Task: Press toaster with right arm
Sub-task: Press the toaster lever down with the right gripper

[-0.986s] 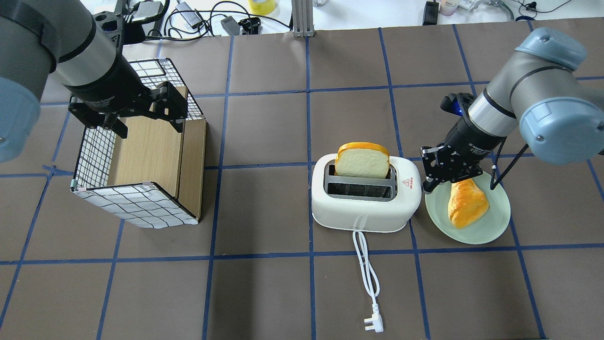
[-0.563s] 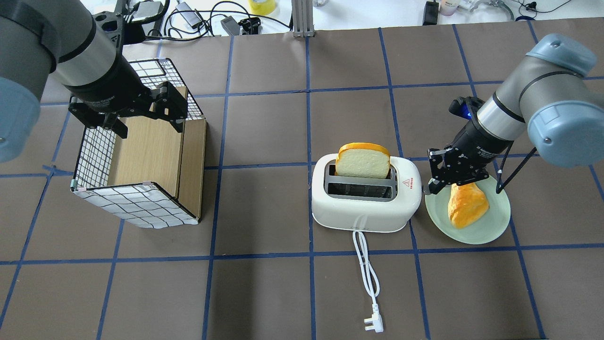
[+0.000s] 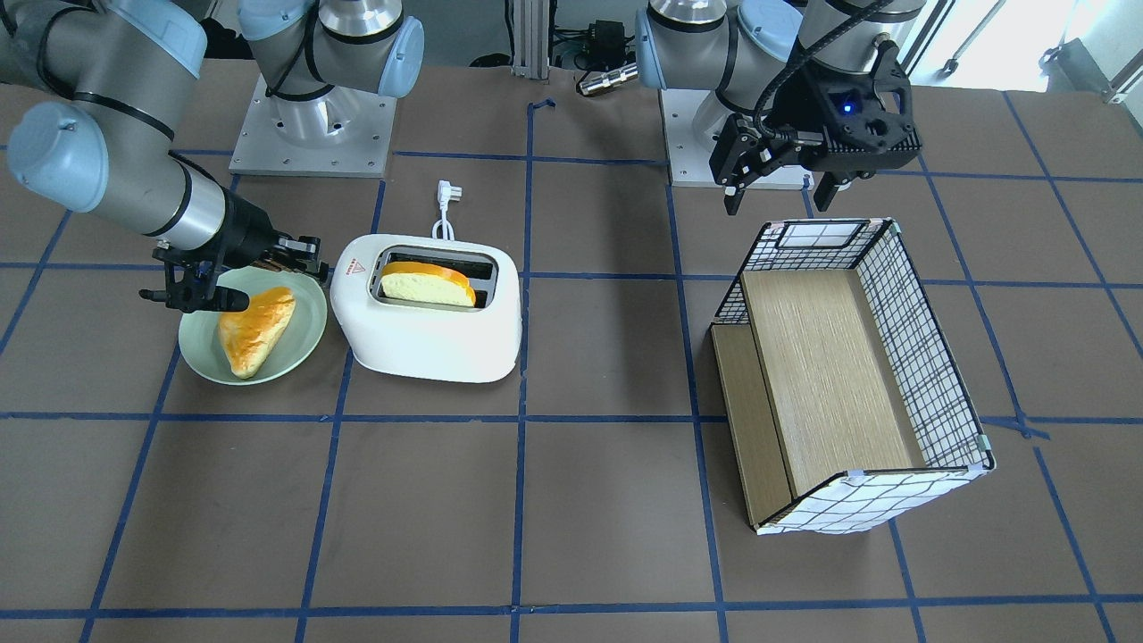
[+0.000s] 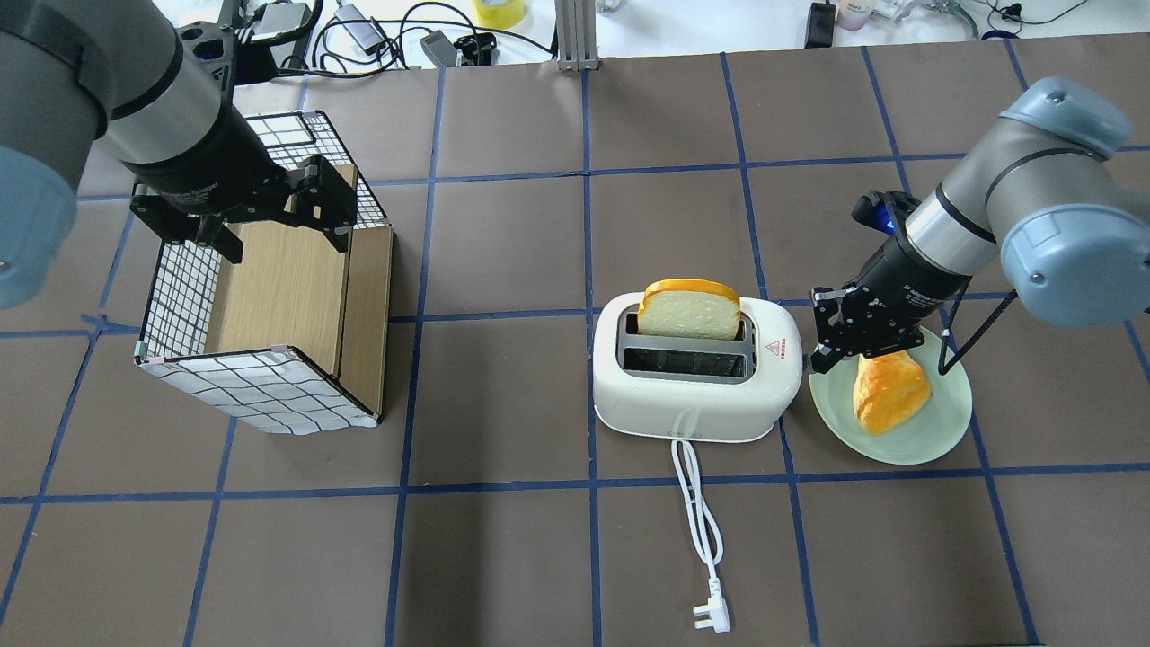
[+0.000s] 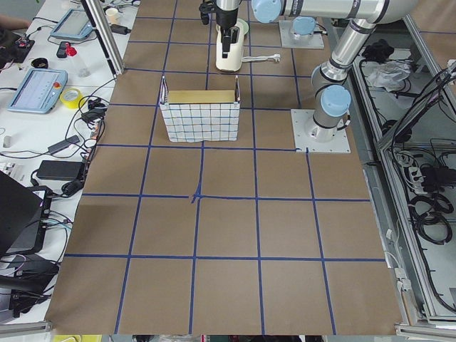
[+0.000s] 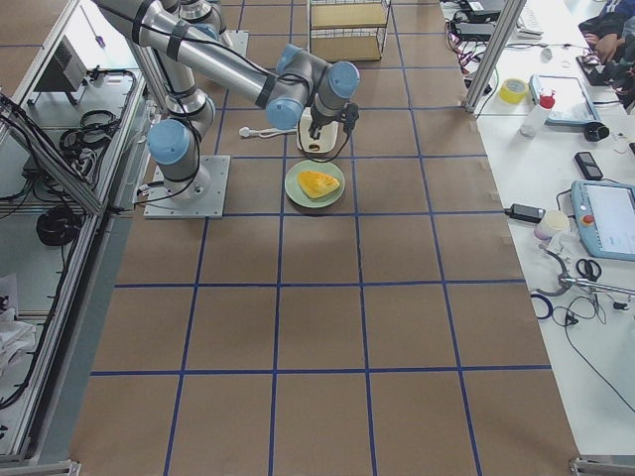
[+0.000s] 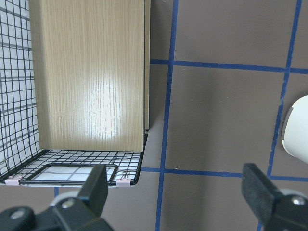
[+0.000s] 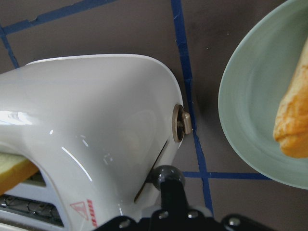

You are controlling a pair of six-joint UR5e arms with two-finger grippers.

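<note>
The white toaster [image 4: 692, 400] stands mid-table with a slice of bread [image 4: 690, 314] in its far slot, the near slot empty. Its cord and plug [image 4: 710, 615] trail toward the front edge. My right gripper [image 4: 816, 359] is shut, its tip at the toaster's right end. In the right wrist view the joined fingertips [image 8: 166, 177] touch the lever slot on the toaster's end wall [image 8: 86, 120], below a small round dial [image 8: 182, 123]. My left gripper [image 4: 280, 238] is open and empty above the grid-patterned box [image 4: 260, 395].
A pale green plate [image 4: 916, 440] with a wedge of bread [image 4: 885, 391] lies right beside the toaster, under my right wrist. The grid box with its wooden inside [image 3: 830, 357] lies at the left. Cables and tools lie beyond the table's far edge.
My right arm shifted a little to the right, the fingertips staying at the toaster's end. The bread slice sits slightly lower in its slot. The left arm has not moved.
</note>
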